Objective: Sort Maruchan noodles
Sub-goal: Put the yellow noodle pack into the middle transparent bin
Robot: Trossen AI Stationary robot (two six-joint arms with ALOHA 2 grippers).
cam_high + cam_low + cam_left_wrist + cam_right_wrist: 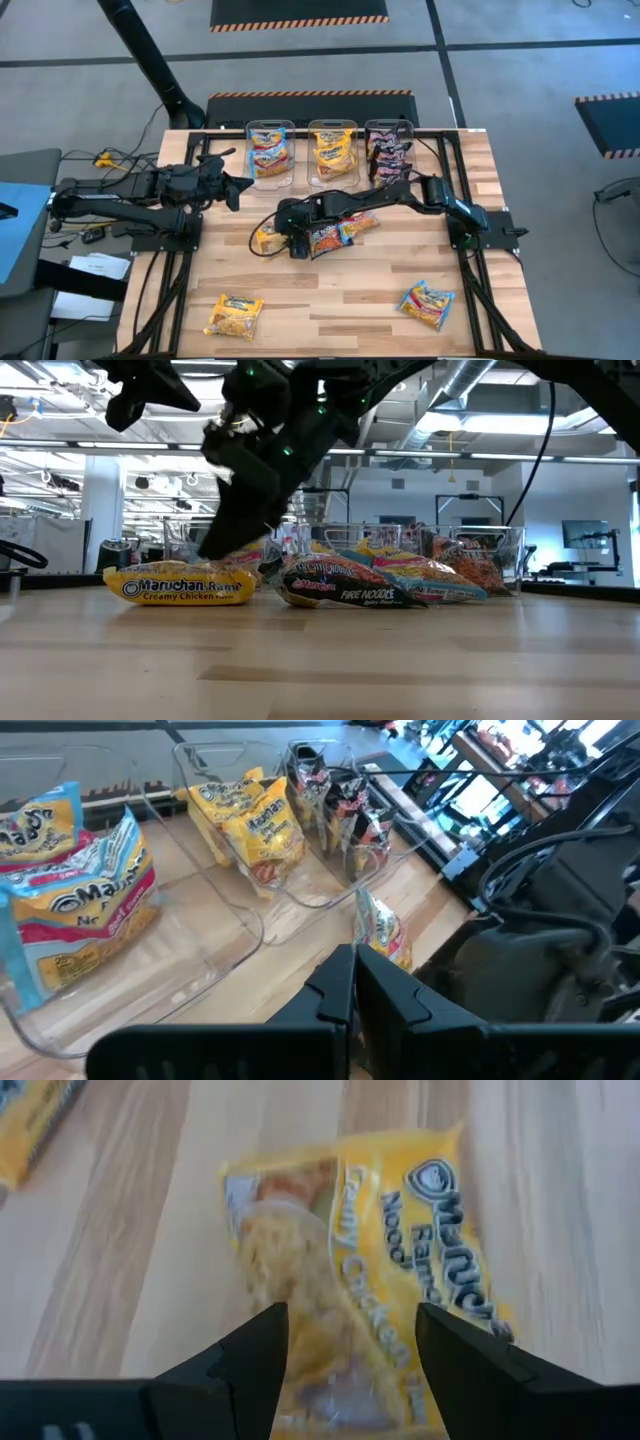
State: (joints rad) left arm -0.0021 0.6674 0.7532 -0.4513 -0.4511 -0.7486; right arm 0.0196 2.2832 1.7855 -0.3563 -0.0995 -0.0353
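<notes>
A yellow Maruchan packet (360, 1270) lies flat on the wooden table (330, 290) at mid-table, also seen in the high view (263, 240). My right gripper (345, 1365) is open just above it, slanting down, one finger on either side of its near end. I cannot tell whether it touches. A dark packet (325, 238) and a blue-pink one (360, 224) lie beside it under my right arm. My left gripper (352, 982) is shut and raised at the table's left, empty, in the high view (243, 190).
Three clear bins stand along the far edge, holding blue-pink (268, 150), yellow (333, 150) and dark packets (388, 145). A yellow packet (235, 314) lies near the front left. A blue-pink packet (428, 304) lies near the front right. Bare wood lies between them.
</notes>
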